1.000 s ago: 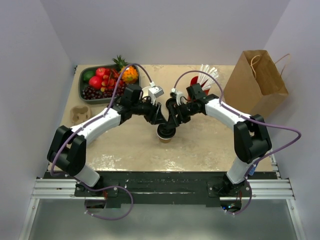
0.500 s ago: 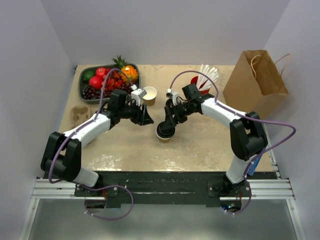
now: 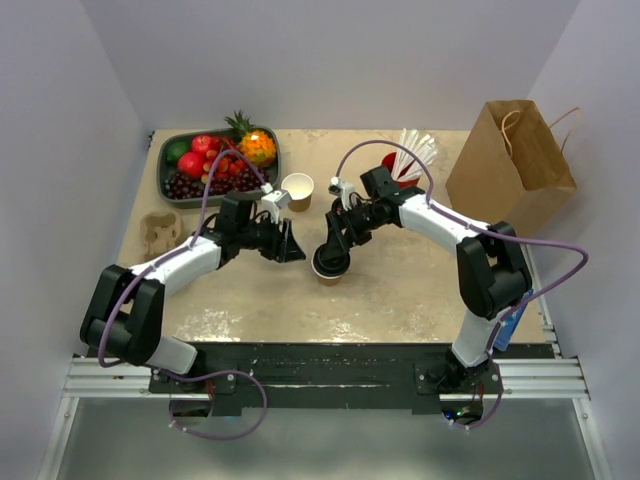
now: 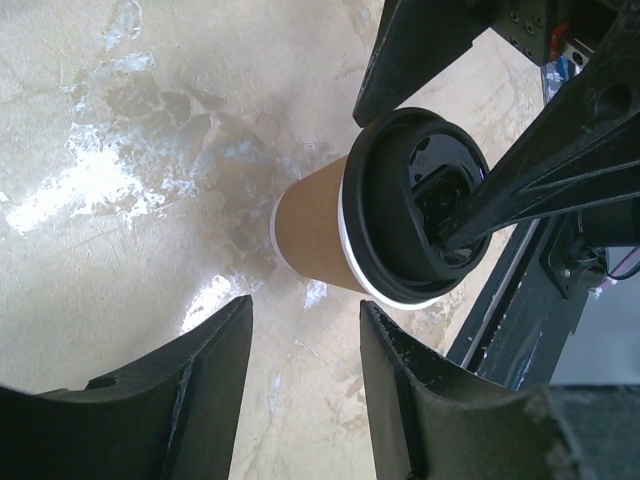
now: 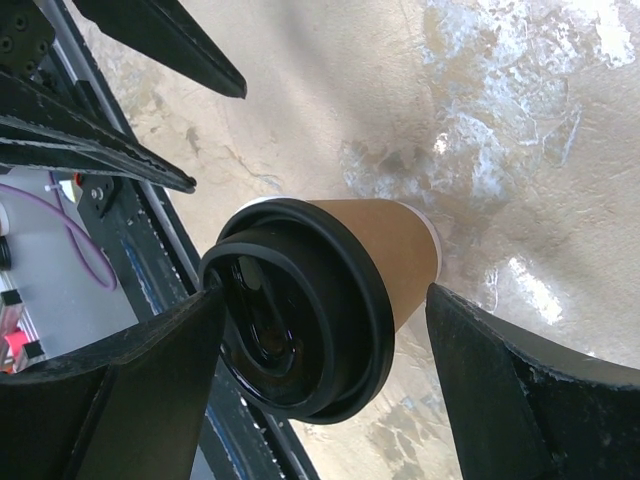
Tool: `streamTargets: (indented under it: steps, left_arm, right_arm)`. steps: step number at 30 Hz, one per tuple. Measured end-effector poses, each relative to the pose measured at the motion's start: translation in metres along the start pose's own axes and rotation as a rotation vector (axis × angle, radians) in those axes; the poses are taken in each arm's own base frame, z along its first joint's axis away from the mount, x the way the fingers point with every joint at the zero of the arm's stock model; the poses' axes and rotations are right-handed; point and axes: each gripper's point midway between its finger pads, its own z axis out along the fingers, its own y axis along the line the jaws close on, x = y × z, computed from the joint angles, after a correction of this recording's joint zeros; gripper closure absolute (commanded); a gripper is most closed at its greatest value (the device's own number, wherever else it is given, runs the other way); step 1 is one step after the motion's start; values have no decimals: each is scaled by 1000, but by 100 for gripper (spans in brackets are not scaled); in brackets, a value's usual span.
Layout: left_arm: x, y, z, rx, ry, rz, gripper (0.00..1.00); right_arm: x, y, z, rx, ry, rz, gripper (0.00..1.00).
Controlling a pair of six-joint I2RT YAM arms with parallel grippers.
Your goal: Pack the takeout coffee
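The takeout coffee [image 3: 331, 268], a tan paper cup with a black lid, stands upright on the table in the middle. My right gripper [image 3: 336, 243] hangs over it, open. In the right wrist view the coffee [image 5: 330, 290] sits between the two fingers; the left finger [image 5: 120, 390] is at the lid's rim, while the right finger [image 5: 540, 390] stands clear of the cup wall. My left gripper [image 3: 291, 246] is just left of the cup, open with nothing in it [image 4: 305, 303]. The coffee [image 4: 400, 215] lies ahead of its tips.
A brown paper bag [image 3: 510, 165] stands open at the back right. A red cup with white straws [image 3: 405, 160] is behind the right arm. A lidless paper cup [image 3: 298, 190], a fruit tray [image 3: 215, 160] and a cardboard cup carrier [image 3: 160, 230] lie to the back left.
My left arm has drawn back to the left, away from the coffee, uncovering the lidless cup behind it. The right gripper has stayed over the coffee.
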Motion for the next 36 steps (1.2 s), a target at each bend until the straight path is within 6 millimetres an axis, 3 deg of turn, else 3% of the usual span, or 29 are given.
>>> streamTargets:
  steps: [15, 36]
  left_arm:
    - [20, 14, 26, 30, 44, -99, 53]
    - [20, 6, 30, 63, 39, -104, 53]
  right_arm:
    - [-1, 3, 13, -12, 28, -6, 16]
    - [-7, 14, 10, -49, 28, -26, 11]
